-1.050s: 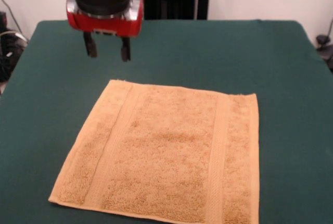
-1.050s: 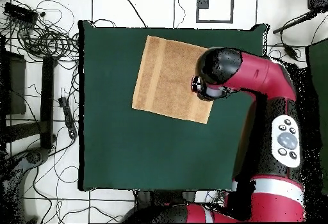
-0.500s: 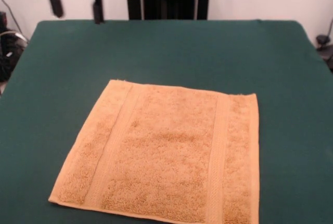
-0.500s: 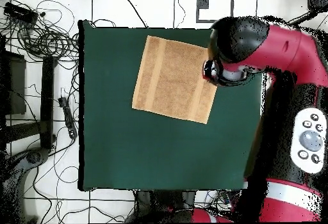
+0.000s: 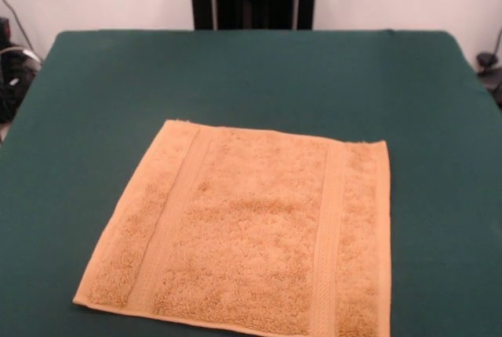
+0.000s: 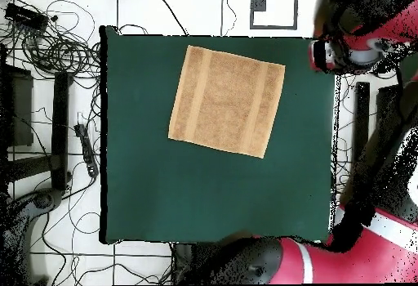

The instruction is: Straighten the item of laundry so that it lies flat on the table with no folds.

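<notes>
Lying flat: the golden-orange terry towel [image 5: 251, 239] is spread open on the dark green desk [image 5: 251, 78], no folds or bunched spots visible. In the front view it sits in the near half of the desk, a bit left of centre, slightly skewed against the desk edges, with its near edge close to the bottom of the frame. Two flat woven bands run near-to-far, one close to the left edge, one close to the right edge. All four corners are laid out; the near right one is cut off by the frame in the front view, but the overhead view shows it flat.

Overhead view: towel [image 6: 228, 100] is in the desk's [image 6: 212, 193] upper half, close to the top edge, well apart from the left and right edges. The rest of the felt is bare.

Red and black arm is off the desk surface, at the right side of the overhead view. Its hand [image 6: 326, 55] hangs just past the desk's upper right corner, well apart from the towel. Can't tell whether the hand is wide or narrow. Front view shows no arm.

Cables [image 6: 49, 42] lie on the floor left of the desk.
</notes>
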